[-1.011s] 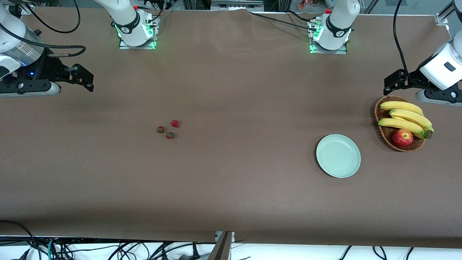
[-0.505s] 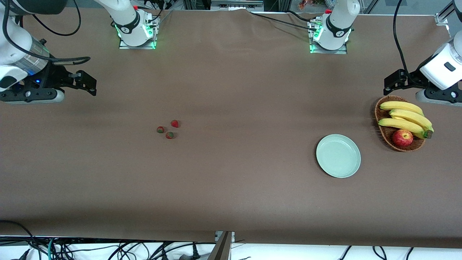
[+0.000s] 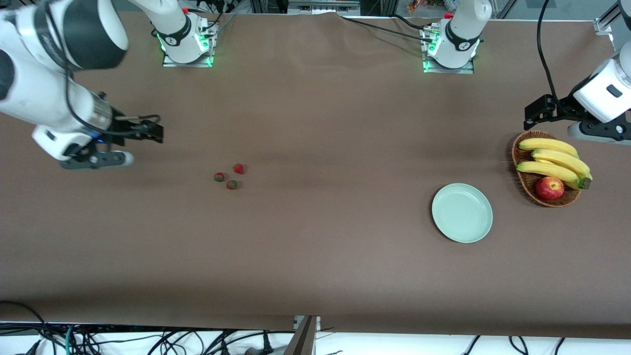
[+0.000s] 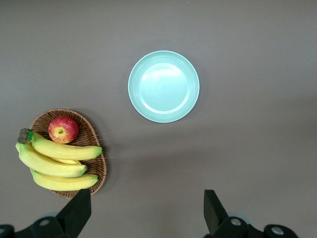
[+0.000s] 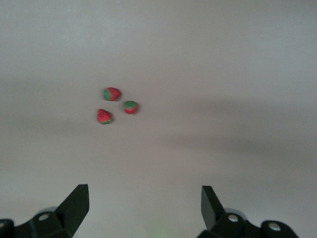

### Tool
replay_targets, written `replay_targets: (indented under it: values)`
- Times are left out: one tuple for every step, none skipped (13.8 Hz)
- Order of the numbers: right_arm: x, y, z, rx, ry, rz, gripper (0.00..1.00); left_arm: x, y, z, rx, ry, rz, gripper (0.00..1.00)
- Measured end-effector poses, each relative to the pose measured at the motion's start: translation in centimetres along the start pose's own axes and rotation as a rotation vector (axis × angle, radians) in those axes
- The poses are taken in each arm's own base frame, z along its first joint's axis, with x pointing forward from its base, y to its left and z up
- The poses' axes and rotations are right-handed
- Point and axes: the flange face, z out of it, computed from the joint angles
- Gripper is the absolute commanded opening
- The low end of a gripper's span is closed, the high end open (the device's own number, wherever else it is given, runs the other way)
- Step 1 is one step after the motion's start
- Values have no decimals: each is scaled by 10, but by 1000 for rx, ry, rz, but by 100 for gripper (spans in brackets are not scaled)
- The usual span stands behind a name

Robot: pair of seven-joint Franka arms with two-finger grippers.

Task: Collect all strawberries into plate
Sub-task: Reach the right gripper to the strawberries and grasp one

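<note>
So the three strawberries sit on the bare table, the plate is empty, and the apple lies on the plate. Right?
Not quite: in the front view the apple lies in the basket with the bananas, not on the plate. The three strawberries are on the bare table and the plate is empty.

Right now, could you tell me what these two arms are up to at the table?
Nothing is held yet. The right tool is open over bare table toward the right arm's end, short of the three strawberries clustered on the table. The mint-green plate sits with nothing on it toward the left arm's end, beside a wicker basket holding bananas and an apple. The left arm waits, its tool open by the basket.
</note>
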Motion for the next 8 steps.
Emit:
replay_targets:
  values:
    - [8,-7,27,0,-2,-7,100,0,0,0,0,0,0,100]
    - [15,-12,56,1,-2,-11,100,0,0,0,0,0,0,100]
    - [20,-17,86,7,-5,-13,100,0,0,0,0,0,0,100]
    - [23,-20,116,13,-6,-13,100,0,0,0,0,0,0,100]
    - [25,-23,143,15,0,-13,100,0,0,0,0,0,0,100]
    - [24,-25,167,15,9,-14,100,0,0,0,0,0,0,100]
    - [22,-27,190,16,17,-16,99,0,0,0,0,0,0,100]
    - [19,-31,208,20,20,-18,99,0,0,0,0,0,0,100]
